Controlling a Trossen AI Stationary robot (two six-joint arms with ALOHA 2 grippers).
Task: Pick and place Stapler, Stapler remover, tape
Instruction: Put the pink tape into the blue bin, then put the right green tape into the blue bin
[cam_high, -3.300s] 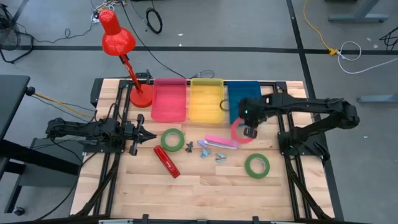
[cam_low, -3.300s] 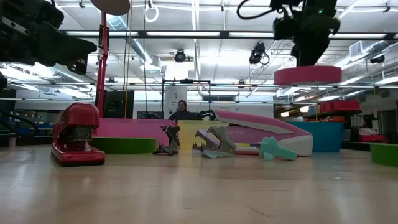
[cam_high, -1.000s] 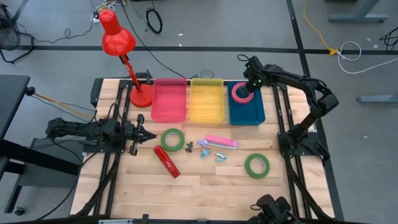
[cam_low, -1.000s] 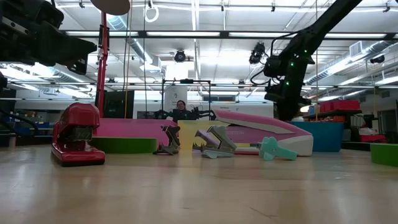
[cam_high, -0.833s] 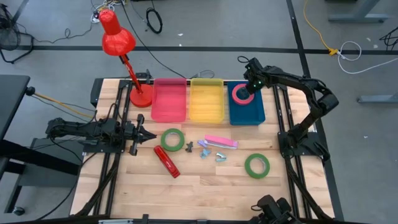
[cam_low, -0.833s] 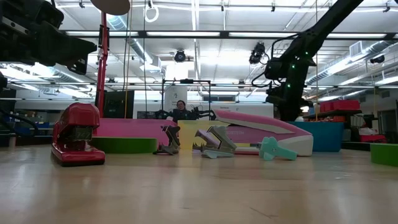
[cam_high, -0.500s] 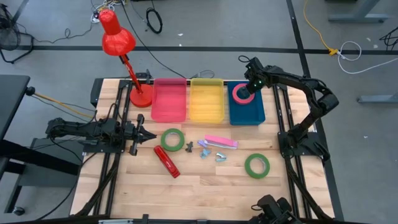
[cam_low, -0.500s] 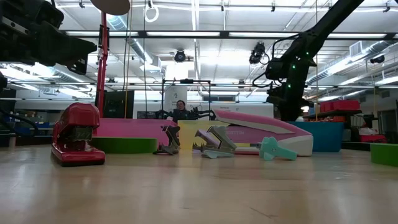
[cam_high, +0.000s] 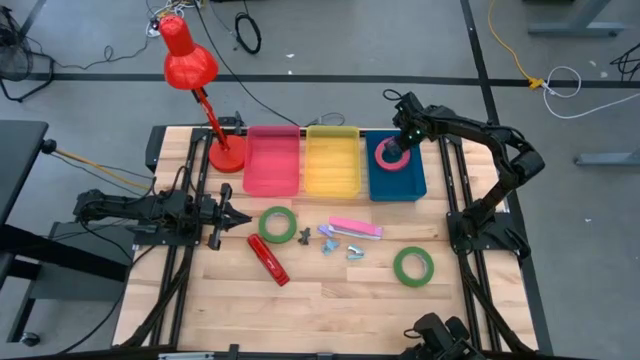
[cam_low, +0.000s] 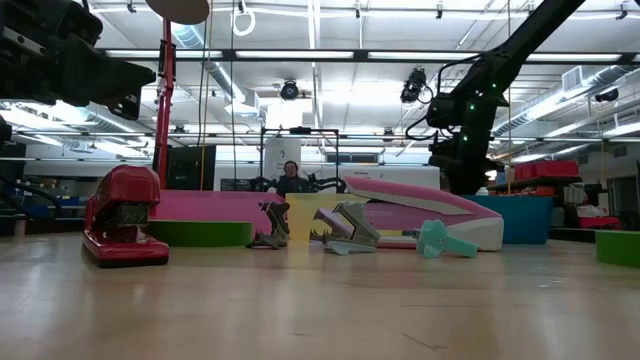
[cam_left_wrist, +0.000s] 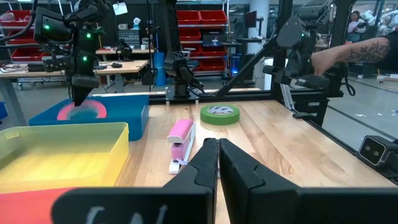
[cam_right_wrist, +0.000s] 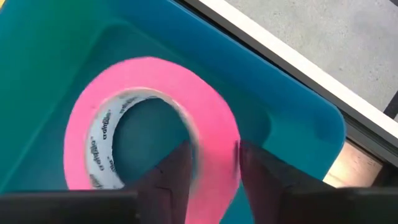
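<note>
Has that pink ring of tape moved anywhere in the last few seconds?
Yes. The pink ring of tape went from above the bare wood near the pink stapler back into the blue plastic bin, carried by the right gripper.

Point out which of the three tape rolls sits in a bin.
The pink tape roll, in the blue bin under the right gripper; both green rolls lie on the table.

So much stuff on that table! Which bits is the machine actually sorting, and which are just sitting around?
Part of the job:
- pink tape, in the blue bin
- two green tapes
- red stapler
- pink stapler
- staple removers
- pink bin, yellow bin

Just sitting there:
- red desk lamp
- cables on the floor
</note>
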